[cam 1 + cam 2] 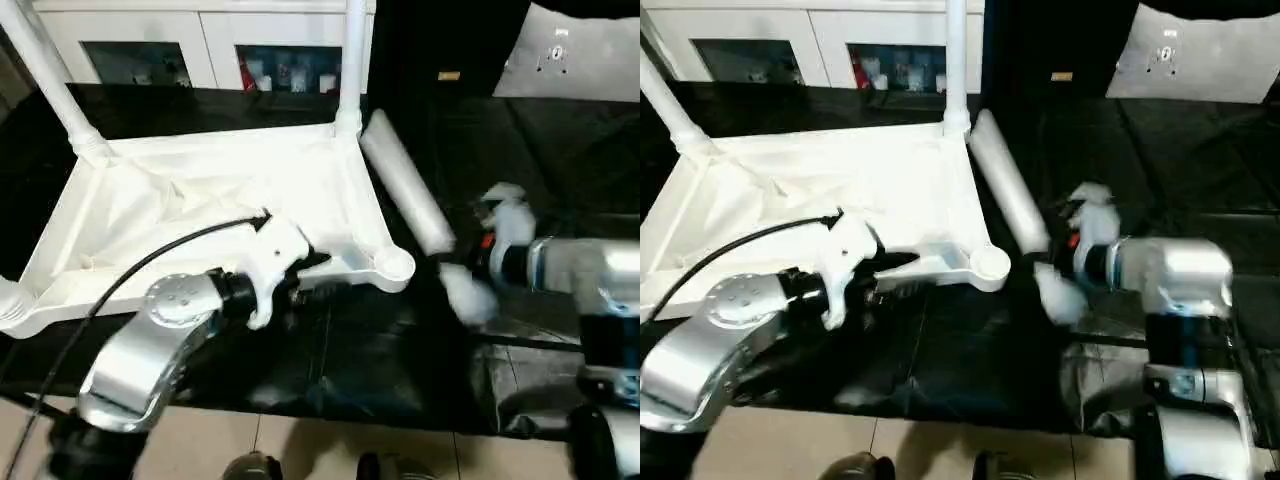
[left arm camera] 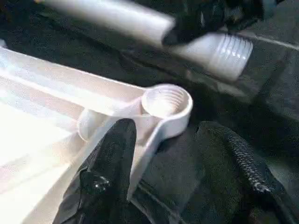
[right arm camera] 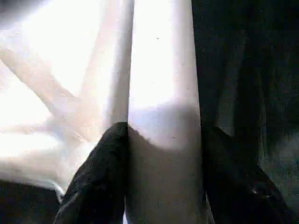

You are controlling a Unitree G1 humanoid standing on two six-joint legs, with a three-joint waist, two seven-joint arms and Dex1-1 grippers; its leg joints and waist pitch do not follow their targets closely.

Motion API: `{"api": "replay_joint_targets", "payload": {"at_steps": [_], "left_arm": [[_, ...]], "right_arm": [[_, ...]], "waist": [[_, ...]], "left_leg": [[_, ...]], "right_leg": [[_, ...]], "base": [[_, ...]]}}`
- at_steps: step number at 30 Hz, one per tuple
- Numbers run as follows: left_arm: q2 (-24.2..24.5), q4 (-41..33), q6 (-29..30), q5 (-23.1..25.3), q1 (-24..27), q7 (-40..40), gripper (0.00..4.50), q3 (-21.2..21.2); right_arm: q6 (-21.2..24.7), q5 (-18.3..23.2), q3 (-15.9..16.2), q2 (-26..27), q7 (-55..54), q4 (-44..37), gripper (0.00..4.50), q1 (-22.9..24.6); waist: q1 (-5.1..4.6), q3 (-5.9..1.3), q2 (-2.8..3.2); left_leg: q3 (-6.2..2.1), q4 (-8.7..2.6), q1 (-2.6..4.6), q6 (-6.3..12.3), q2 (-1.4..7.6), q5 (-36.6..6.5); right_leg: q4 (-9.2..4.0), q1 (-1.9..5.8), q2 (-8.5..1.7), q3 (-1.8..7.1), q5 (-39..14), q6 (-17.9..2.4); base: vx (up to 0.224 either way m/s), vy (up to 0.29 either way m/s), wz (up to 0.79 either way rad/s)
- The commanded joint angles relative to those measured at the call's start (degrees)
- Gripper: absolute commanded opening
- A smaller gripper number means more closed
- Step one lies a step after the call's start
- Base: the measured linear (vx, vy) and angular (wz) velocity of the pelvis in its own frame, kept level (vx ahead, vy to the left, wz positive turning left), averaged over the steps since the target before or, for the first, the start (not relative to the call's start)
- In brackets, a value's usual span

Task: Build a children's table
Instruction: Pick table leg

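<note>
The white tabletop (image 1: pixel 200 190) lies upside down on a black-covered table. Legs stand in its two far corners (image 1: pixel 352 60) (image 1: pixel 50 80), and a third leg end (image 1: pixel 10 300) shows at the near left. The near right corner socket (image 1: pixel 395 265) is empty, its thread visible (image 2: pixel 163 100). My left gripper (image 1: pixel 305 280) is open by the near rim beside that socket, holding nothing. A loose leg (image 1: pixel 405 180) lies along the tabletop's right edge. My right gripper (image 1: pixel 455 250) is shut on its near, threaded end, with fingers (image 3: pixel 100 172) on both sides.
A white cabinet (image 1: pixel 200 40) with glass doors stands behind the table. A white panel (image 1: pixel 580 55) leans at the far right. Black cloth (image 1: pixel 560 150) covers the table to the right of the tabletop. The table's near edge drops to a tiled floor (image 1: pixel 300 445).
</note>
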Motion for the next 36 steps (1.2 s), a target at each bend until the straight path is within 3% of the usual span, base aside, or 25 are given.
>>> {"api": "replay_joint_targets", "payload": {"at_steps": [1,5,8,11,12,13,14,15,16,19,25,31,32,36], "left_arm": [[0.25,0.09,-0.39,0.23,-0.55,0.67,2.35,0.40],[-1.49,-0.04,-1.58,-0.78,-1.11,2.22,2.35,1.33],[-6.42,0.81,1.12,-5.92,-5.14,5.10,2.35,6.94],[-11.73,2.03,4.89,-13.31,-9.32,7.82,2.63,13.45],[-13.38,1.94,5.67,-16.85,-10.34,8.34,2.70,15.46],[-13.38,1.94,5.67,-16.85,-10.34,8.34,2.70,15.46],[-16.22,1.34,7.47,-23.89,-11.83,9.12,2.70,18.56],[-17.00,1.07,8.00,-25.89,-12.13,9.36,2.70,19.26],[-17.00,1.07,8.00,-25.89,-12.13,9.36,2.70,19.26],[-20.82,1.49,11.75,-32.17,-13.87,11.12,2.70,22.00],[-22.36,3.07,14.48,-33.63,-14.82,13.39,2.75,21.42],[-22.77,7.03,15.11,-33.86,-14.67,15.82,2.95,21.45],[-23.38,7.29,15.28,-35.35,-14.80,15.26,2.95,22.12],[-23.93,8.84,16.50,-40.10,-14.94,14.40,3.09,24.20]], "right_arm": [[-1.42,2.68,-2.67,0.62,-0.03,-2.22,1.86,0.16],[-10.72,8.11,-5.78,3.69,4.00,-6.32,1.86,2.67],[-7.54,16.88,-7.68,6.23,11.37,-11.71,1.86,4.54],[-6.81,21.29,-6.28,6.80,16.67,-14.79,1.86,6.77],[-7.17,21.72,-5.73,6.84,17.55,-15.03,1.86,7.20],[-7.17,21.72,-5.73,6.84,17.55,-15.03,1.86,7.20],[-7.84,23.10,-4.87,7.03,18.54,-15.39,1.86,8.06],[-8.34,23.64,-4.50,7.05,18.69,-15.54,1.86,8.47],[-8.34,23.64,-4.50,7.05,18.69,-15.54,1.86,8.47],[-8.96,24.78,-3.00,7.67,18.93,-16.42,1.86,9.60],[-9.54,25.80,-0.71,8.41,19.15,-17.87,1.86,10.94],[-9.09,29.13,1.46,9.03,20.57,-20.42,1.86,13.11],[-9.40,29.49,2.27,8.91,21.36,-21.19,1.86,14.05],[-9.33,30.74,3.45,8.61,22.00,-21.92,1.86,15.90]], "waist": [[0.20,-5.04,-0.19],[0.26,-5.16,-0.05],[0.36,-5.06,-0.21],[0.56,-4.93,-0.61],[0.63,-4.83,-0.55],[0.52,-4.79,-0.59],[0.51,-4.67,-0.61],[0.60,-4.76,-0.52],[0.66,-4.83,-0.50],[0.64,-4.93,-0.69],[0.65,-4.70,-0.98],[0.57,-4.62,-0.54],[0.75,-4.75,-0.21],[0.78,-4.81,-0.01]], "left_leg": [[-0.98,-2.88,0.24,4.14,2.65,-1.47],[-0.92,-2.79,0.09,5.02,2.81,-1.26],[-0.74,-2.69,-0.02,5.85,2.43,-1.37],[-0.91,-2.66,-0.26,6.43,2.38,-1.09],[-1.02,-2.70,-0.26,6.48,2.38,-0.81],[-0.99,-2.67,-0.39,6.35,2.30,-0.67],[-0.96,-2.74,-0.25,6.29,2.25,-1.00],[-0.74,-2.55,-0.18,5.97,1.96,-1.04],[-0.77,-2.56,-0.19,6.00,2.05,-0.83],[-0.95,-2.64,-0.21,6.49,2.26,0.10],[-1.00,-2.77,-0.39,7.13,2.08,0.30],[-1.16,-2.94,-0.26,6.98,2.13,-0.10],[-1.28,-2.96,-0.16,6.96,2.38,0.27],[-1.54,-2.93,-0.34,7.49,2.64,1.02]], "right_leg": [[-4.63,4.02,-5.55,3.28,-13.86,-7.75],[-4.60,3.96,-5.76,3.23,-12.76,-7.94],[-4.92,4.28,-5.63,3.16,-13.64,-7.97],[-5.09,4.35,-5.62,2.87,-14.77,-7.90],[-5.18,4.19,-5.66,2.82,-15.96,-7.50],[-5.20,4.23,-5.64,2.79,-16.41,-7.32],[-5.59,3.96,-5.58,2.77,-18.55,-6.48],[-5.80,4.04,-5.70,2.74,-20.02,-6.39],[-5.80,4.03,-5.66,2.78,-19.93,-6.29],[-5.59,3.89,-5.46,2.69,-18.23,-6.02],[-5.96,3.92,-5.48,2.64,-19.98,-4.09],[-6.33,3.87,-5.38,2.43,-20.90,-2.42],[-6.27,3.80,-5.58,2.47,-19.49,-3.09],[-5.83,3.93,-5.78,2.42,-15.92,-5.22]], "base": [[0.000,0.000,0.00],[0.000,0.000,0.00],[0.000,0.000,0.00],[0.000,0.000,0.00],[0.000,0.000,0.00],[0.000,0.000,0.00],[0.000,0.000,0.00],[0.000,0.000,0.00],[0.000,0.000,0.00],[0.000,0.000,0.00],[0.000,0.000,0.00],[0.000,0.000,0.00],[0.000,0.000,0.00],[0.000,0.000,0.00]]}}
